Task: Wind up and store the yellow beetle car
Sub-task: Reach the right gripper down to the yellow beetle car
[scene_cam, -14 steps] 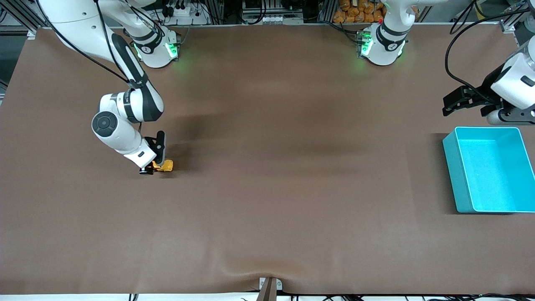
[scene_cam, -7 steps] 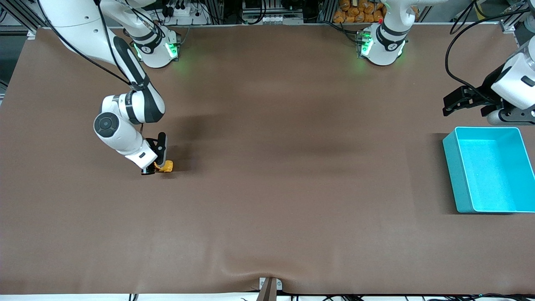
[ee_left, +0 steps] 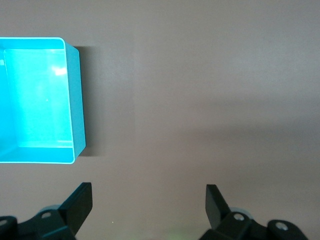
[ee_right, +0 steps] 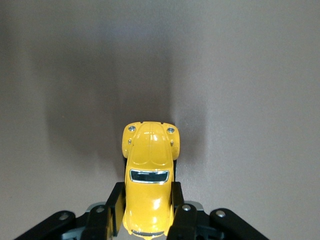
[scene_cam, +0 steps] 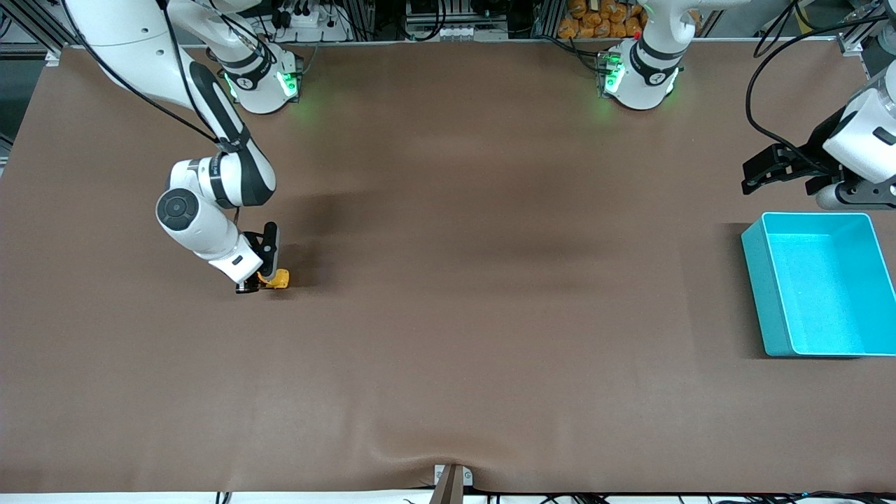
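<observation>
Table [scene_cam: 448,336]: brown surface, bearing all items.

Teal bin [scene_cam: 819,283]: sitting at the left arm's end of the table.

Left gripper [scene_cam: 782,169]: waiting in the air just past the teal bin's rim, fingers [ee_left: 80,200] standing wide apart, gripping nothing.

Right gripper [scene_cam: 260,278]: reaching down at the right arm's end, fingers [ee_right: 116,207] pressing both flanks of the yellow beetle car.

Yellow beetle car [ee_right: 149,175]: sitting on the table, nose protruding from the clamped fingers.

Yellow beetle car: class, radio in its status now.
Right claw shut on yellow beetle car, on the table. Left claw open, waiting beside teal bin. Nothing in the way.
</observation>
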Available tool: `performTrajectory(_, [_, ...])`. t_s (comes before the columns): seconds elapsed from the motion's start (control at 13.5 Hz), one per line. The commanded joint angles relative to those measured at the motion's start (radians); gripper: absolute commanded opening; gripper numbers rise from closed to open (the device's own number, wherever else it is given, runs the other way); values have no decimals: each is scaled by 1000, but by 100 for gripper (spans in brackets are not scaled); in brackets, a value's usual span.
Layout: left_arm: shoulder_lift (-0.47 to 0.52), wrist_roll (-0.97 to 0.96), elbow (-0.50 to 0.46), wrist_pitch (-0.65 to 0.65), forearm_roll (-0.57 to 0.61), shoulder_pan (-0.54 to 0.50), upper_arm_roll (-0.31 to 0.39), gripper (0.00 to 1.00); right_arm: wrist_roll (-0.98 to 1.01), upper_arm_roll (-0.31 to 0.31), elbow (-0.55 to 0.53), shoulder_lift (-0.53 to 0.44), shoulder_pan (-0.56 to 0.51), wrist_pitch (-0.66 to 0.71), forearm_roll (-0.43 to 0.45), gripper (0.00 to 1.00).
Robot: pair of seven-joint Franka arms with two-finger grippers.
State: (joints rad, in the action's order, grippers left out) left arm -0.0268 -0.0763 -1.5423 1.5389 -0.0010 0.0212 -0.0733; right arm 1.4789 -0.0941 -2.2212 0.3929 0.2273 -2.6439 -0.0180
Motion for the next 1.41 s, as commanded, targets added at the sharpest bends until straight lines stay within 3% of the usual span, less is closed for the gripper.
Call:
performTrajectory(0.0, [4,-2,4,-2,1,-3,-3,100,38,4,5,32,-45,-18,-8,34])
performTrajectory(1.33, [-1,-10,2,-2,1,-6,-2,100,343,4,21,67,-321,-18,-8,35])
